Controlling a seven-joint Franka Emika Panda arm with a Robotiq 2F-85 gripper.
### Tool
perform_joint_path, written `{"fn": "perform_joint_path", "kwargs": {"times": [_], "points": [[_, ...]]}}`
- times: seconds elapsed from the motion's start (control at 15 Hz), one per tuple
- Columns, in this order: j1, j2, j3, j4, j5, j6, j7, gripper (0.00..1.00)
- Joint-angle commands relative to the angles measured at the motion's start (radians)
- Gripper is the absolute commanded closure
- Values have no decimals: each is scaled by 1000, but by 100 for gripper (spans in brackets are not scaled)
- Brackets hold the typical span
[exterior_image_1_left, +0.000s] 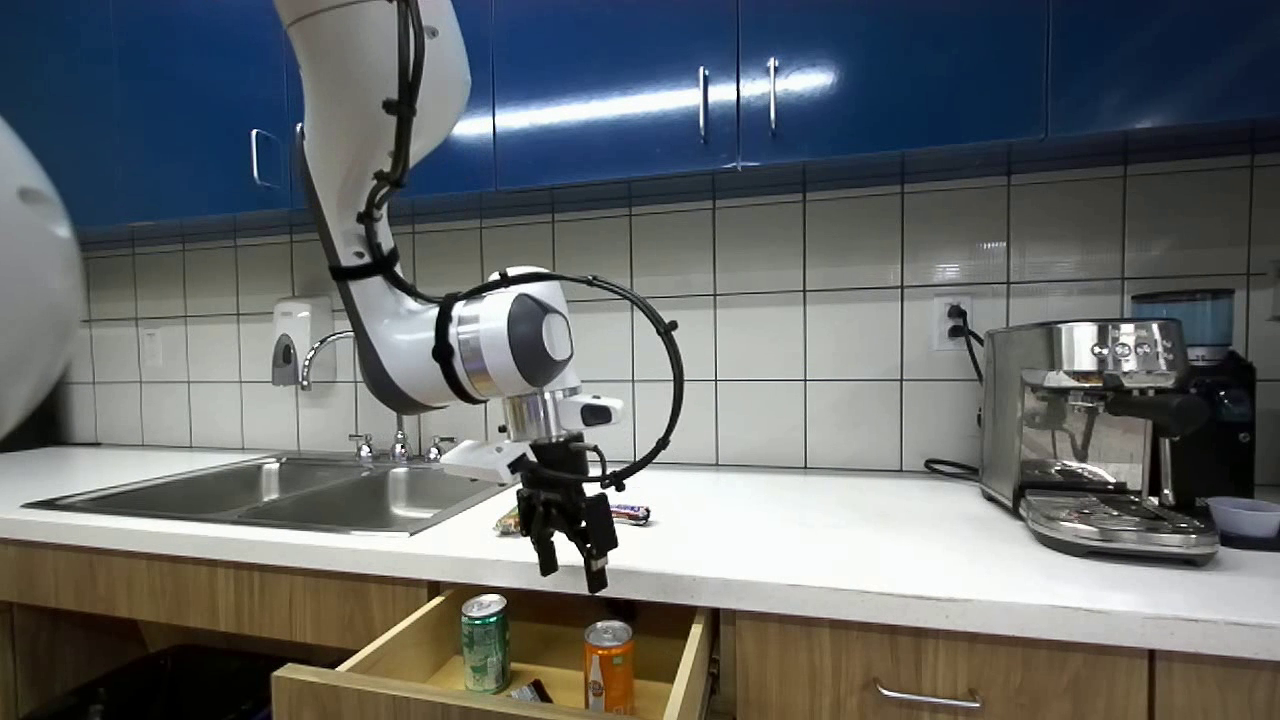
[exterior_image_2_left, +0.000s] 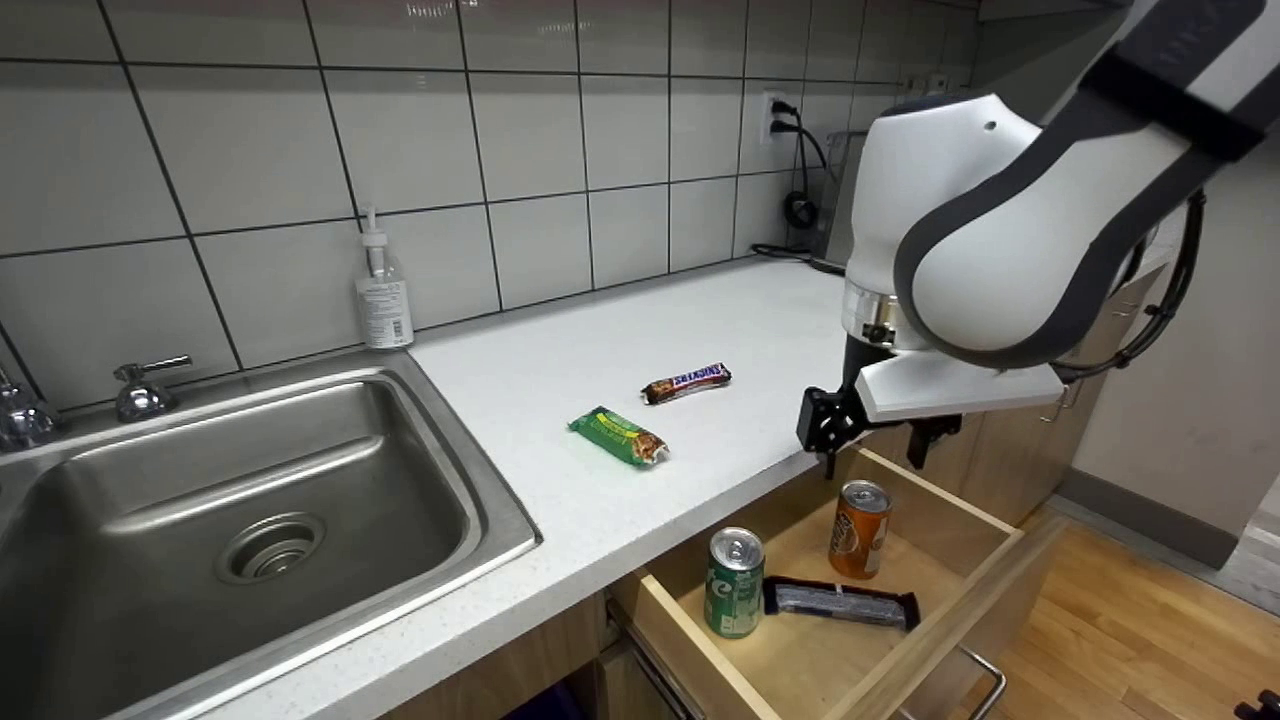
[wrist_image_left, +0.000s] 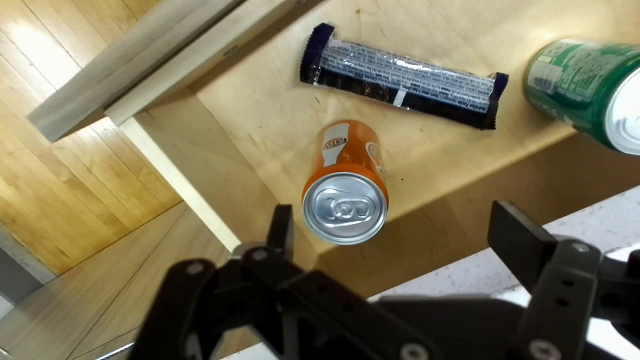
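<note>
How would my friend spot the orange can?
Below the white counter, look inside the open drawer. The orange can stands on the side farther from the sink. Its orange colour sets it apart from the green can and wrapped bar there.

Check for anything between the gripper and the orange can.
Nothing visible stands between the open gripper and the orange can in the drawer. The counter edge shows behind the gripper in the wrist view; how near, I cannot tell.

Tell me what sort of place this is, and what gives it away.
Most likely a kitchen or office kitchenette: a double steel sink is set into the white counter, an espresso machine stands on it, and blue cabinets hang above.
</note>
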Motion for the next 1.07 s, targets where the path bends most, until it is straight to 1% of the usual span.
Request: {"fn": "perform_joint_path", "kwargs": {"times": [0.0,0.33,0.73,1.0], "points": [[-61,-112,66,-35,2,-112,-66,0],[-106,-185,122,-46,-4,-206,-118,0],[-138,-242,171,-70,7,-265,-180,0],[-150,-255,188,-80,-7,-267,-151,0]]}}
